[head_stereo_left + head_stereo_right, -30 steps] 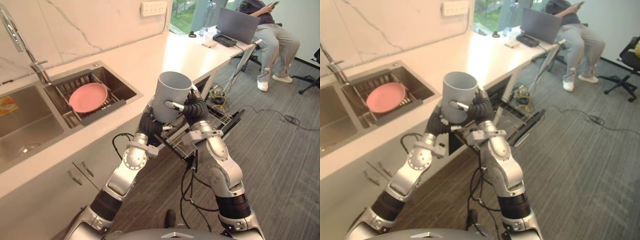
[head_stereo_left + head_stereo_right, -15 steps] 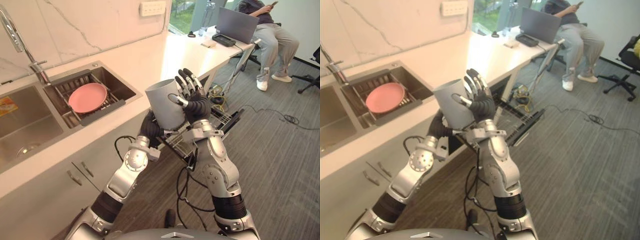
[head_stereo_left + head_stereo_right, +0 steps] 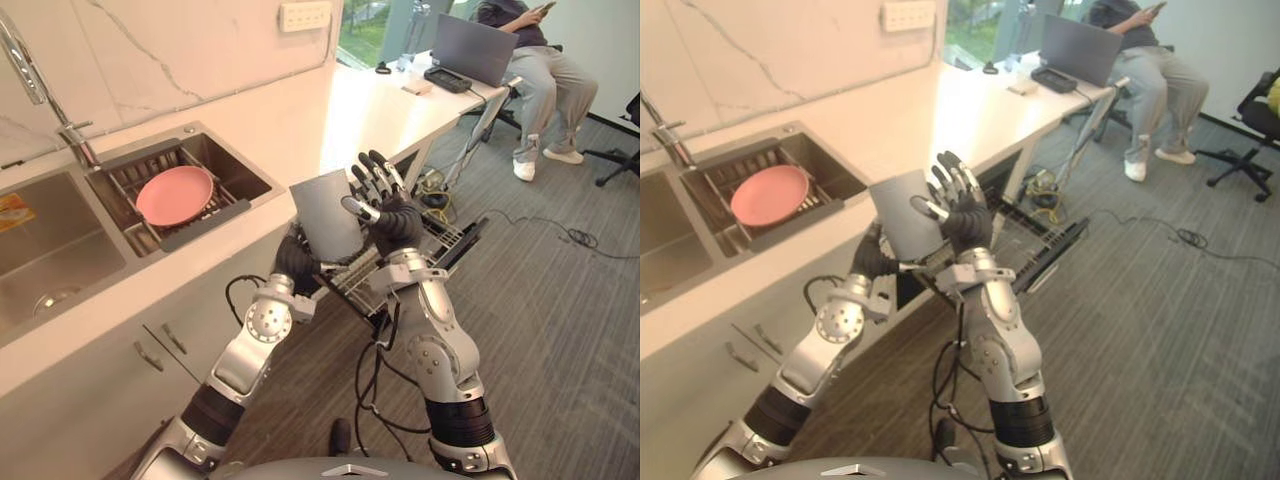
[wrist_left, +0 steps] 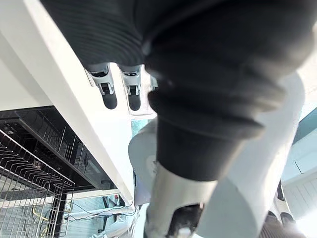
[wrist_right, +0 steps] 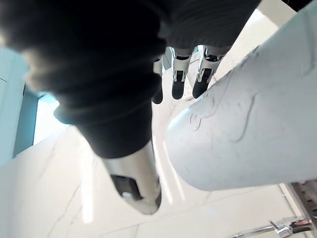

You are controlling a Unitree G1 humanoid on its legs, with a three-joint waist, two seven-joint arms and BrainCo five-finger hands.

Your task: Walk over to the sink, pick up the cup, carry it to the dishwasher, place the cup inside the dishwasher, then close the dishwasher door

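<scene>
Right robot hand (image 3: 385, 215): fingers straight and spread, held open beside the cup, thumb standing off it too. It is off the cup and does not wrap it.
Left robot hand (image 3: 292, 262): just below the right robot hand, tucked under and behind the cup. You cannot tell from these views how far it is closed.
Cup (image 3: 325, 215): grey and plain, lifted clear of every surface and held by the left robot hand. It is tilted, with its mouth turned away from the head camera.
Dishwasher rack (image 3: 440, 235): wire, drawn out, below and a little beyond both robot hands.
Dishwasher door (image 3: 468, 240): lowered open under the rack.
Table (image 3: 290, 120): white top, running behind the robot hands.
Sink (image 3: 40, 250): well off to the left robot hand's side.
Pink plate (image 3: 175, 195): lying in the sink's drainer basket.
Person (image 3: 530, 60): seated far beyond the right robot hand.
Step in hand: by your task list, the carry looks almost done and the placing is about to start.
Next move: you would lower the cup onto a free part of the rack. Keep support beneath it until it rests, then draw both robot hands clear.
Risk: one hand alone holds less surely, so the tilted cup could slip on the way down.
Left to do: placing the cup, then shutting the door.
</scene>
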